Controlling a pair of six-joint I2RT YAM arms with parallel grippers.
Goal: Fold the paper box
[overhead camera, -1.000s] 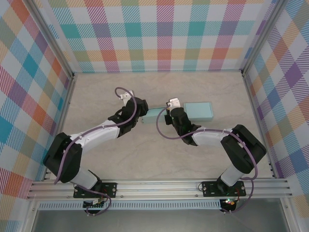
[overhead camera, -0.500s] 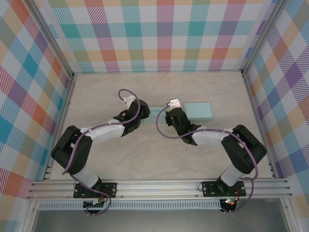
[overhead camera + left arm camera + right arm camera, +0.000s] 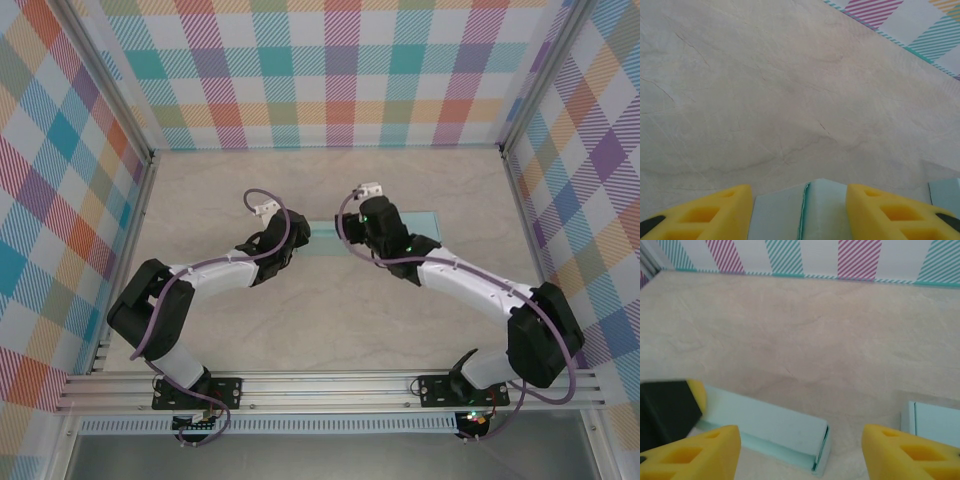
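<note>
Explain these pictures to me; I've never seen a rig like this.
The machine is two robot arms bolted to a table: the left arm and the right arm. One picture comes from a fixed camera overhead; the other two come from cameras on each wrist, showing their own yellow fingers. A pale teal paper box lies on the table, with a second teal piece to its right. The left jaws straddle the box's end; whether they grip it is unclear. The right jaws stand open, holding nothing.
</note>
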